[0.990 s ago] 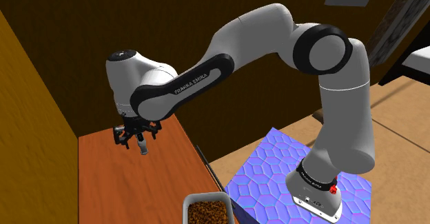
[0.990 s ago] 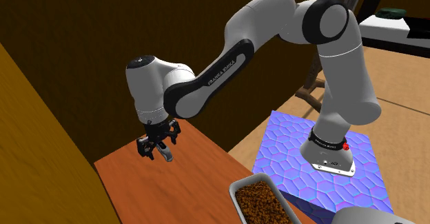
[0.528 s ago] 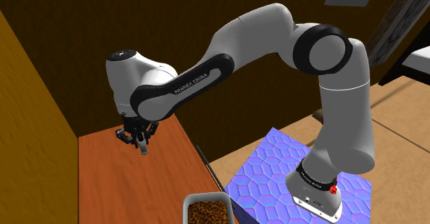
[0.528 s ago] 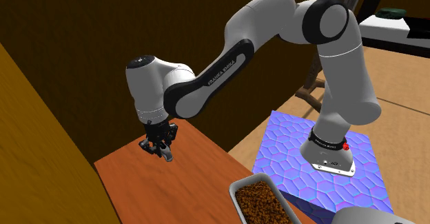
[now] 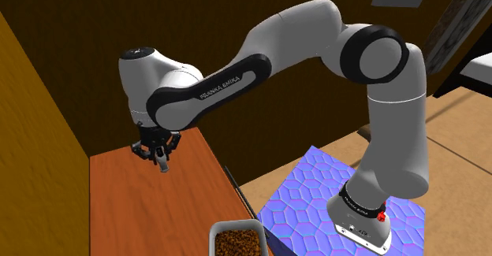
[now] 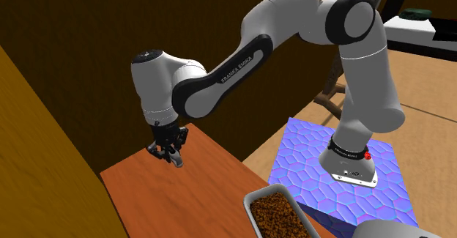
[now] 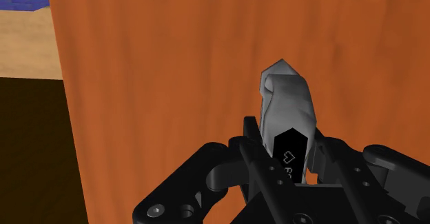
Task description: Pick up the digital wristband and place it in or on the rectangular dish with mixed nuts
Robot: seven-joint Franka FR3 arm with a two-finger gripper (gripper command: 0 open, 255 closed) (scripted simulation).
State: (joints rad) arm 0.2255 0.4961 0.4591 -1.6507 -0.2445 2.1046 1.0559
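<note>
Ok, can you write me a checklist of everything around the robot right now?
Surface: reddish-brown wooden table, with its far end under the gripper.
Job's things: grey wristband with a black screen, clasped between the fingers; whether it touches the table cannot be told. Pale rectangular dish of brown nuts at the table's near end, well apart from the wristband.
Clutter: nothing seen.
Grippers: black gripper, pointing down, shut on the wristband.
Cables: nothing seen.
Surroundings: dark brown wall behind, blue hexagon-patterned stand, tan floor.
</note>
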